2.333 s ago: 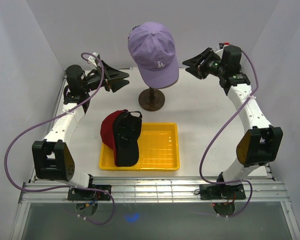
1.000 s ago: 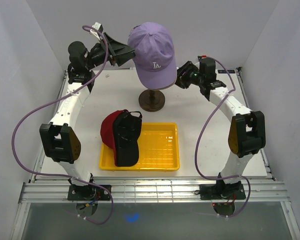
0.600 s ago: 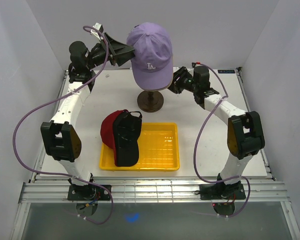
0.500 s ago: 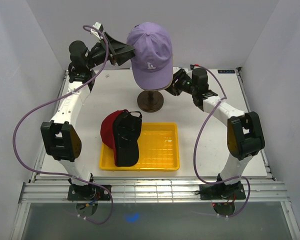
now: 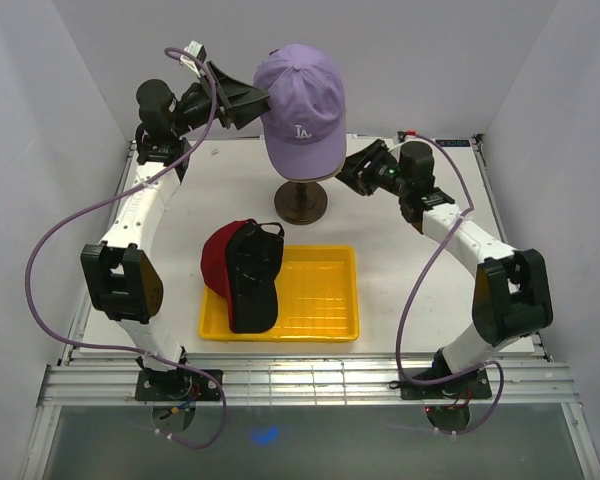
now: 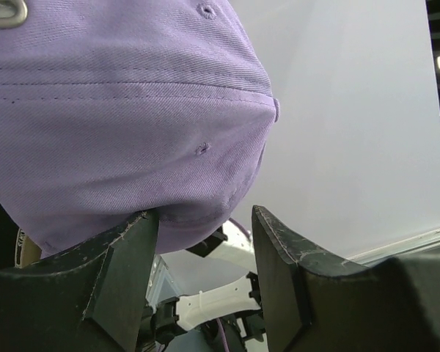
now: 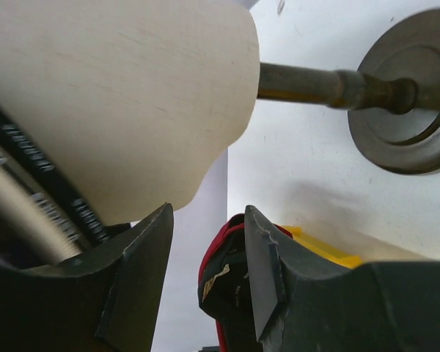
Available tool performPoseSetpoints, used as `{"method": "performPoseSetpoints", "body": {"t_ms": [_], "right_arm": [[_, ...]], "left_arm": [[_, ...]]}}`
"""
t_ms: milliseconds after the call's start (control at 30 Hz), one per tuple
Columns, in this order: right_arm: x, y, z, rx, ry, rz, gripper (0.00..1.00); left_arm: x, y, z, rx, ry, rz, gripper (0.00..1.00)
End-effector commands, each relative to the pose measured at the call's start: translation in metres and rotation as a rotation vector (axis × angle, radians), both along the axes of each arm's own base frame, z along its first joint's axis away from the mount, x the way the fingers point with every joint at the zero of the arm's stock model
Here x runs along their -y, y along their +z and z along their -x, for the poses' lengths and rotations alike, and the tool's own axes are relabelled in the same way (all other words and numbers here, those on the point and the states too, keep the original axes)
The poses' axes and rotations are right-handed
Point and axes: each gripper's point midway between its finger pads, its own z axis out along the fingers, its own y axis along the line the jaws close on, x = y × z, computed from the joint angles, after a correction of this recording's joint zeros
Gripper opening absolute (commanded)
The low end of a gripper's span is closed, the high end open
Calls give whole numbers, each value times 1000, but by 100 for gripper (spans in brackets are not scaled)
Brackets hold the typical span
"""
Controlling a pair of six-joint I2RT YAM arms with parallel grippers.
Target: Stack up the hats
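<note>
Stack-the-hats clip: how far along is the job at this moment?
Done: no stack yet; the red cap lies on its side at the yellow tray's left end. In hand: the lavender cap sits on the mannequin head, the open left gripper at its crown, the open right gripper by the head's lower edge; neither grips it. Left: stack that cap and the red one.

Yellow tray nr table ctr; cream mannequin head on dark round-base stand just behind

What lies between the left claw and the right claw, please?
The lavender cap, sitting on the cream mannequin head, lies between the left claw and the right claw; the top view shows it.
</note>
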Motion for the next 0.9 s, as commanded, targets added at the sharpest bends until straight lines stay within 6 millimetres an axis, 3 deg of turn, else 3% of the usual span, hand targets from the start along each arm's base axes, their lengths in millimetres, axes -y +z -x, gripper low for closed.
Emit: {"method": "performPoseSetpoints", "body": {"t_ms": [0,133,267,367,400,467,700,867], "right_arm": [[29,19,0,50,-84,41,50],[55,26,-8,45,-149,75,50],[51,59,-19,109,-141,119,51],[41,58,-24,99,-103,138,52],[37,71,-27,127,-94,129,52],[28,64,-28,100,-69,147,52],[-2,71,-21,125,-20,162,52],[5,58,-18,108,-40,179,51]], "left_arm": [[0,28,17,84,-13,7,64],[0,31,18,86,-18,9,64],[0,29,17,74,-14,12,64],[0,28,17,73,-11,15,64],[0,27,16,70,-10,17,64],[1,28,17,69,-8,18,64],[10,27,16,65,-17,24,64],[11,26,17,62,-19,24,64]]}}
